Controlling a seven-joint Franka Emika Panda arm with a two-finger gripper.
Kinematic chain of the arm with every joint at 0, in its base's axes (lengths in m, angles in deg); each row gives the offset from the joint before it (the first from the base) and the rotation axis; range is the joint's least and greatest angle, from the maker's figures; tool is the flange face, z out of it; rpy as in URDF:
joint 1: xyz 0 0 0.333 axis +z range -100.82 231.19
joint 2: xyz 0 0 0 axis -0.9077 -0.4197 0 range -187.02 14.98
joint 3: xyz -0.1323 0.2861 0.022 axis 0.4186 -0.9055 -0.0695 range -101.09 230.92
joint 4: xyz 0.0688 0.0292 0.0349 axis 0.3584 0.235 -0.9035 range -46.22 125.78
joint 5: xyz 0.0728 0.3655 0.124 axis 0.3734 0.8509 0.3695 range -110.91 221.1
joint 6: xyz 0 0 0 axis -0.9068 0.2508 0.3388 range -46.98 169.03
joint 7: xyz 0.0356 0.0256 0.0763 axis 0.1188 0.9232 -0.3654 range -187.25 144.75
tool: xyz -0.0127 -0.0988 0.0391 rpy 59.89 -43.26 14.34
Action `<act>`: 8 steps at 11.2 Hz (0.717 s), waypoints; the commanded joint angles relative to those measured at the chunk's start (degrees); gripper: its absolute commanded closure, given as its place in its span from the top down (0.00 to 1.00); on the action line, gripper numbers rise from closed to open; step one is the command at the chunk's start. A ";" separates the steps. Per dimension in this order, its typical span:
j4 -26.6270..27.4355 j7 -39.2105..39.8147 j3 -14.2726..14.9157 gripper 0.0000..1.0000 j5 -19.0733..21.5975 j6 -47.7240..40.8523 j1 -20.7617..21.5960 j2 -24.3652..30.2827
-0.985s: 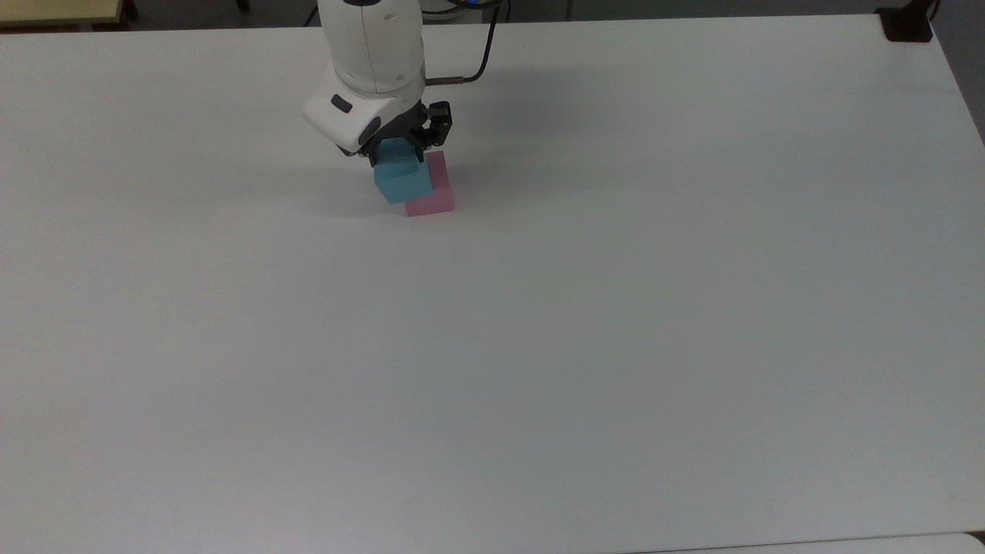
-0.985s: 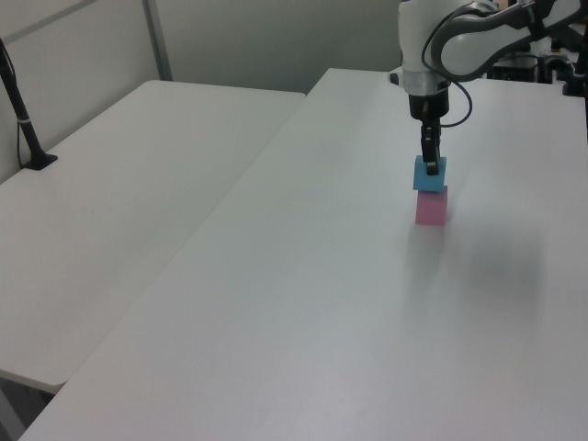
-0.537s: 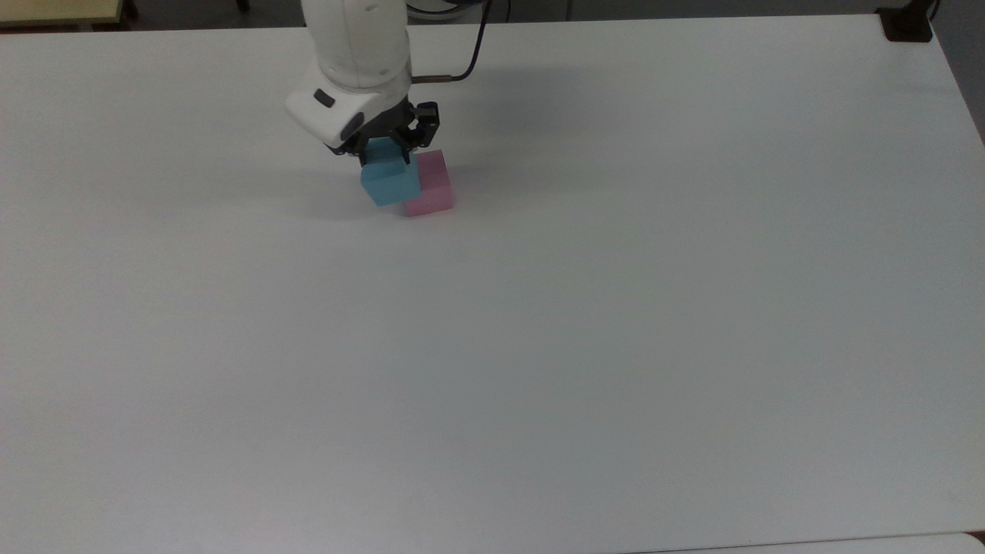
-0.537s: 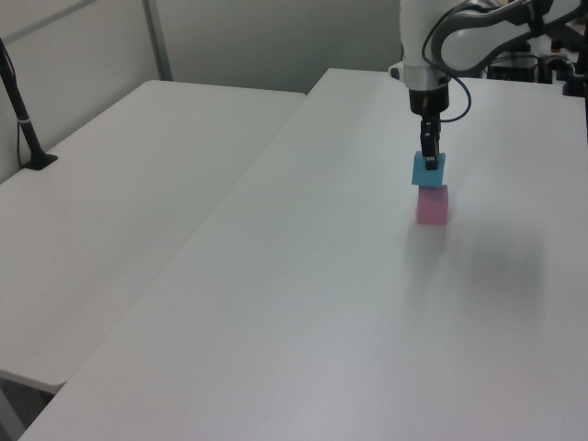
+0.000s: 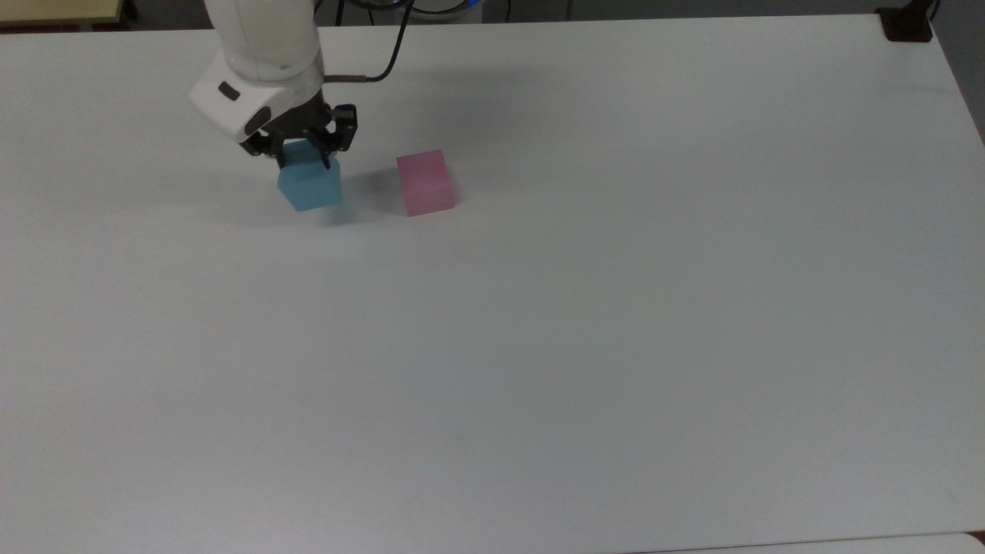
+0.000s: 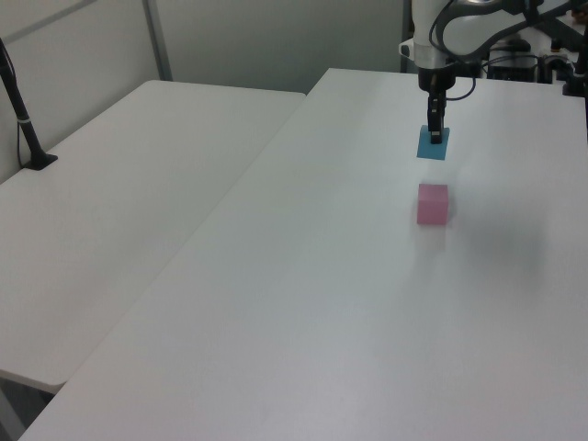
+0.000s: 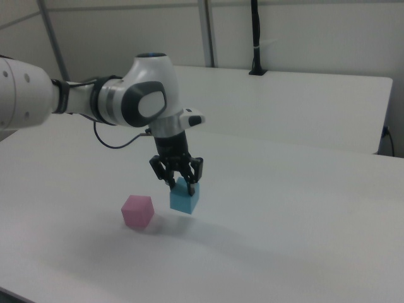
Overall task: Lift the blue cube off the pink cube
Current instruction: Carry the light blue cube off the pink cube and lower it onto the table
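The blue cube (image 5: 310, 186) (image 6: 433, 143) (image 7: 184, 197) hangs just above the white table (image 5: 539, 346), slightly tilted, with my gripper (image 5: 304, 160) (image 7: 180, 184) shut on its top part. The pink cube (image 5: 424, 181) (image 6: 433, 203) (image 7: 137, 210) sits alone on the table, apart from the blue one: to its right in the top view, to its left in the right view. Nothing rests on the pink cube.
A black post base (image 5: 908, 23) stands at the table's far right corner in the top view. A second white table (image 6: 119, 184) adjoins at the left view's left, with a black pole (image 6: 23, 119) on it.
My gripper has carried the blue cube off the pink cube, moving to the top view's left. The pink cube has stayed in place.
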 commanded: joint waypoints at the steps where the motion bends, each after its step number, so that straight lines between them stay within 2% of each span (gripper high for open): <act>1: -1.64 0.72 0.04 0.45 -3.54 6.50 -1.41 -5.11; 3: -5.76 1.06 0.65 0.45 -4.08 6.51 -2.02 -8.45; 4: -6.13 1.24 0.65 0.45 -5.56 6.60 -3.42 -8.64; 6: -5.78 2.81 0.65 0.45 -7.15 6.34 -5.19 -8.29; 8: -2.64 4.83 0.65 0.45 -8.90 5.99 -6.94 -6.02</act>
